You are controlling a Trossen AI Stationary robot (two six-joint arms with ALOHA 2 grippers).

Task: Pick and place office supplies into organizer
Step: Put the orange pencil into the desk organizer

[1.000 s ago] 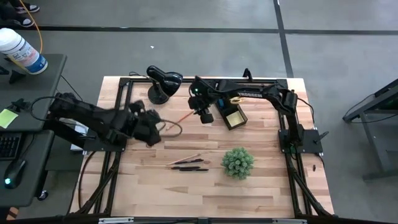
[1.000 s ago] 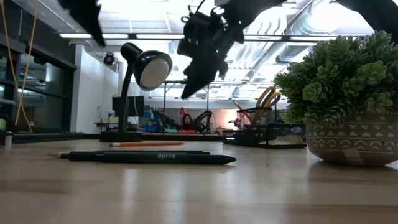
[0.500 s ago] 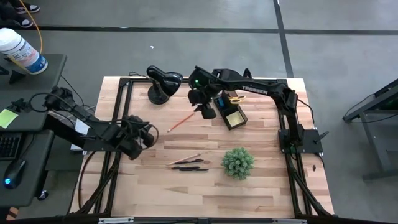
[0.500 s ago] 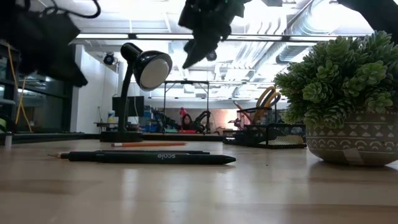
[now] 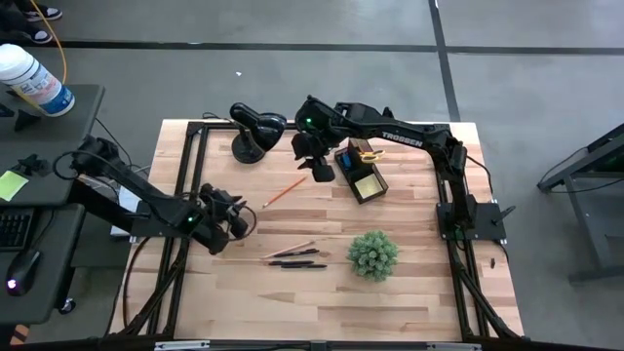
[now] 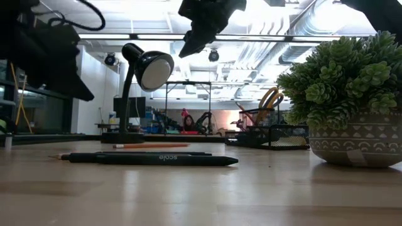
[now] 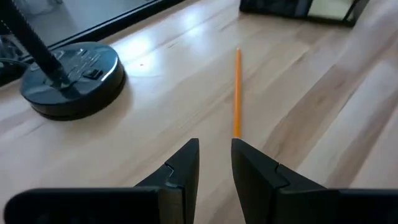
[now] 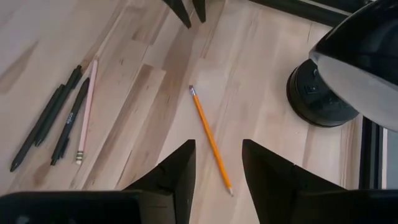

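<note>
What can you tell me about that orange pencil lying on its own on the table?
The orange pencil is slim, with a sharpened tip at one end and a metal band at the other. It lies flat and slanted on the bare wooden table, between the lamp and the organizer, touching neither. Both grippers are near but nothing holds it.

A pale wooden table (image 5: 409, 297) carries a black desk lamp (image 5: 252, 130), a black organizer (image 5: 362, 178) and a green potted plant (image 5: 372, 254). An orange pencil (image 5: 284, 191) lies alone; black pens (image 5: 297, 258) and a pale pencil (image 8: 86, 110) lie together.
</note>
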